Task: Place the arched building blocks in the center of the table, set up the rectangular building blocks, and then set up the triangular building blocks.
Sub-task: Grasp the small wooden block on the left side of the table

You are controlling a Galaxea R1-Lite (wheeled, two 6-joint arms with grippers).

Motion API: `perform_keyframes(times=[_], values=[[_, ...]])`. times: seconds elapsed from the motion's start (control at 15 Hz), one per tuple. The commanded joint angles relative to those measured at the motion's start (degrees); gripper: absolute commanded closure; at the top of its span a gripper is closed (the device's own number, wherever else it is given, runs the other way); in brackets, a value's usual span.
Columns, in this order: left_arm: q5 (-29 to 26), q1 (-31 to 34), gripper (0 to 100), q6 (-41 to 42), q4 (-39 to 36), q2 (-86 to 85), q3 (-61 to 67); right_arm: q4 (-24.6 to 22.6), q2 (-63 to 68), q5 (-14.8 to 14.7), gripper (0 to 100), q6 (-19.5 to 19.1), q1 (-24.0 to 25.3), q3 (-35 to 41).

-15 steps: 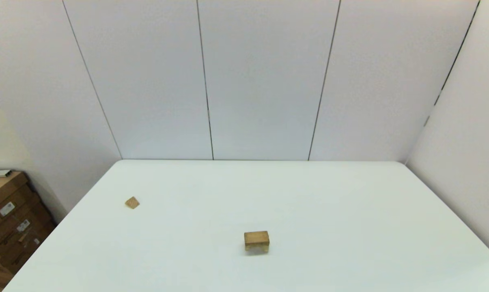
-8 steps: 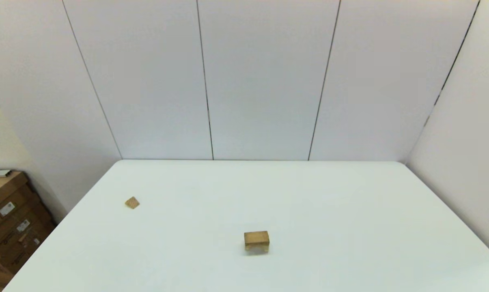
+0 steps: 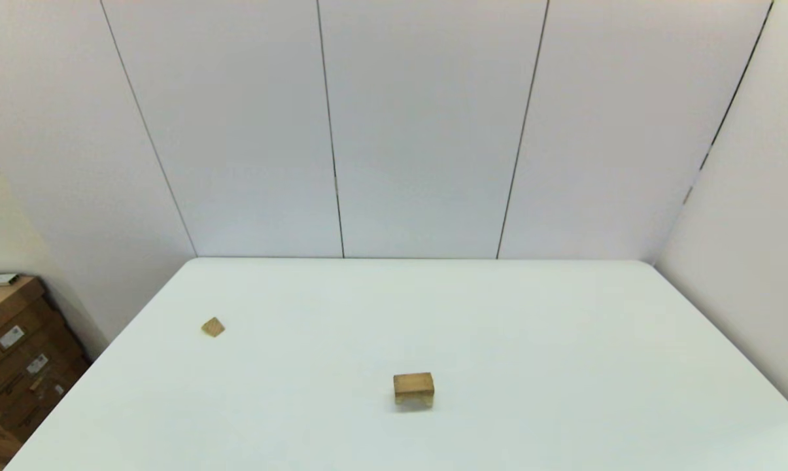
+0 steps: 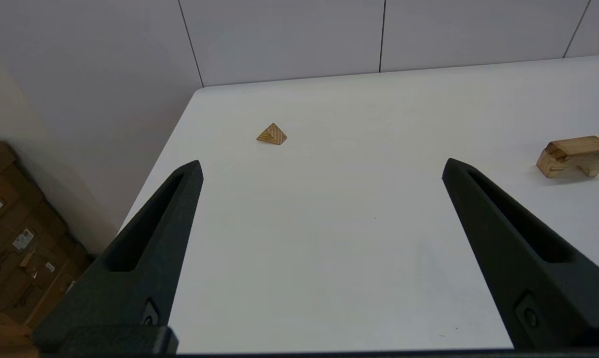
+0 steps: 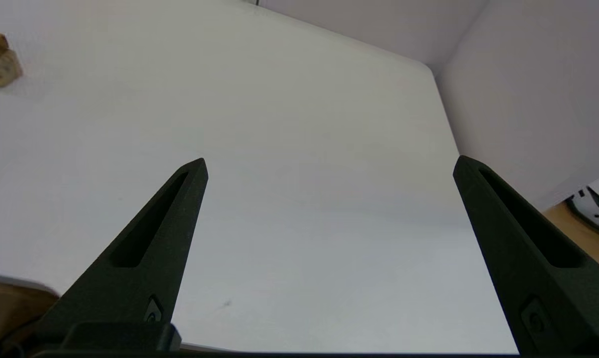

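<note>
Surface: large plain white table (image 3: 564, 366) with rounded corners, pale panelled walls behind.
Arch: pale chunky wooden arched block (image 3: 413, 387), notch downward, standing near the table's middle.
Wedge: small tan wooden triangular block (image 3: 213, 326), well apart, toward the left edge.
Left gripper (image 4: 321, 166): near edge, fingers wide apart, empty.
Right gripper (image 5: 329, 164): near edge, fingers wide apart, empty.
Beside table: brown cardboard boxes (image 3: 14, 366), left.

Neither arm shows from the head. The left gripper (image 4: 321, 166) and the right gripper (image 5: 329, 164) both hang with fingers spread wide, pointing toward twelve o'clock.
</note>
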Motion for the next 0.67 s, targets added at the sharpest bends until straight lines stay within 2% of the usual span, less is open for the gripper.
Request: perform_keyframes(times=[0.07,0.67], values=[[0.0,0.0,0,0.01,0.02,0.05,0.0,1.21,-10.85,0.24,0,-0.04,0.18,-0.18],[0.0,0.0,0,0.01,0.02,0.05,0.0,0.42,-12.96,-0.02,0,2.77,0.18,0.09]])
